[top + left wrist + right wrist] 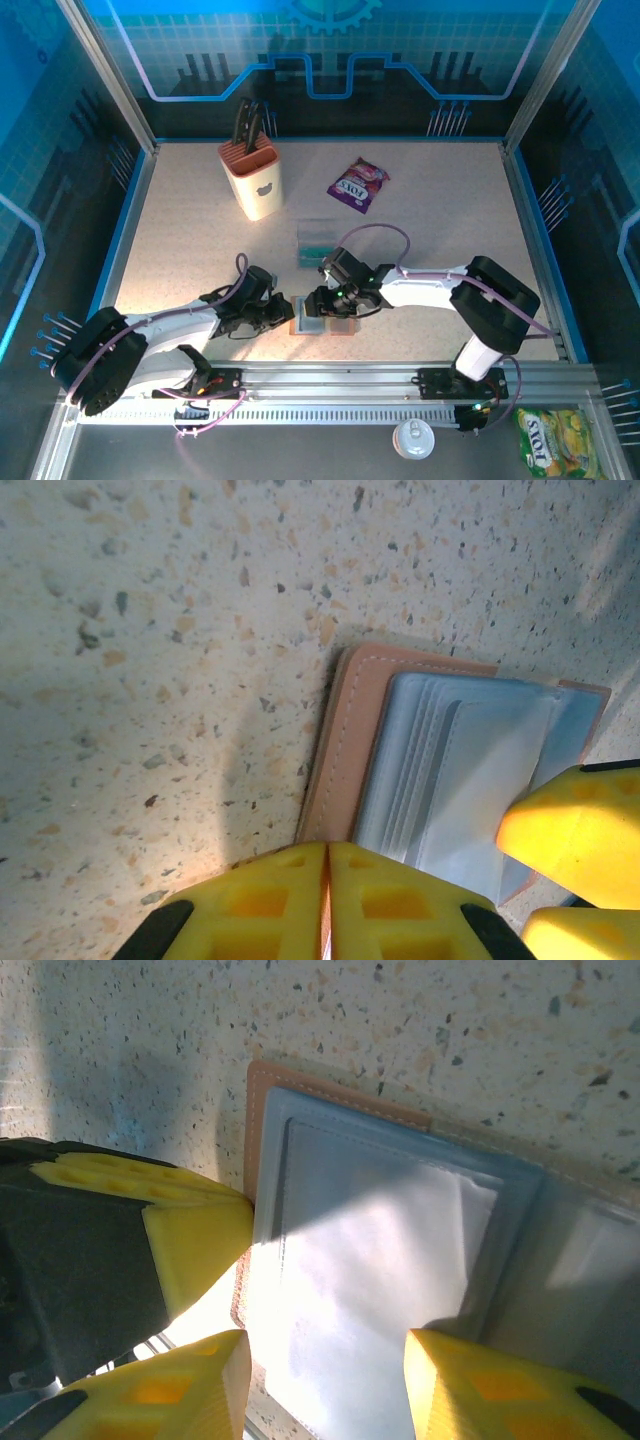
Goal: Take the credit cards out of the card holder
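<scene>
Tan leather, the card holder (345, 740) lies open like a book at 6 o'clock on the speckled worktop (450, 220), just ahead of the arm bases. Its grey-blue clear sleeves (380, 1260) face up. The left pincer (327, 880) is closed on the holder's leather edge at its 9 o'clock side, with a sliver of leather nipped between the yellow fingers. The right pincer (325, 1350) stands at the 3 o'clock side with its fingers parted and gripping nothing, one on either side of the top sleeve and close over it. That sleeve looks pale and glossy, and I cannot tell whether a card sits inside. Teal credit cards (322, 252) rest in the clear tray (318, 232) at the worktop's centre, toward 12 o'clock from the holder and apart from it.
</scene>
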Action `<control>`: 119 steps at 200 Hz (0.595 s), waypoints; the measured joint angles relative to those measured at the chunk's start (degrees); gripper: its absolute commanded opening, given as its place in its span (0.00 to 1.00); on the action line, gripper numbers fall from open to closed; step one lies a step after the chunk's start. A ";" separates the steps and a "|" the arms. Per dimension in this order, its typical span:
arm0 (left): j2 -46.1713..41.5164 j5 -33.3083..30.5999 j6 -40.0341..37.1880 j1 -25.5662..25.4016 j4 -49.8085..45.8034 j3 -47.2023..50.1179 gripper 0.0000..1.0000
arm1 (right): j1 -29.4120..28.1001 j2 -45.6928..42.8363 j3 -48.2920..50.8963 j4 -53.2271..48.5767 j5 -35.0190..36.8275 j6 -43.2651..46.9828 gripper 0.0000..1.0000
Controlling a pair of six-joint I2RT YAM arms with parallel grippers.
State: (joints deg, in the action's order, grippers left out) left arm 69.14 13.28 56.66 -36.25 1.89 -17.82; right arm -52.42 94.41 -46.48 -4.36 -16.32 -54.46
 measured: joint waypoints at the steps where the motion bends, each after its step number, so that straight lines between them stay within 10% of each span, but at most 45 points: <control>1: 0.00 0.00 0.00 0.00 0.00 0.00 0.11 | 0.00 -0.02 0.00 -0.07 0.00 0.00 0.46; 119: -1.57 0.00 -0.07 0.00 -3.23 -0.44 0.12 | 0.00 -0.07 0.04 -0.74 0.70 0.02 0.46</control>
State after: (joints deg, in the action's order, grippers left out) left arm 67.57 13.28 56.60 -36.25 -1.34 -18.26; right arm -52.42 94.35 -46.44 -5.10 -15.62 -54.43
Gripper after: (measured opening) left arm 0.115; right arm 0.459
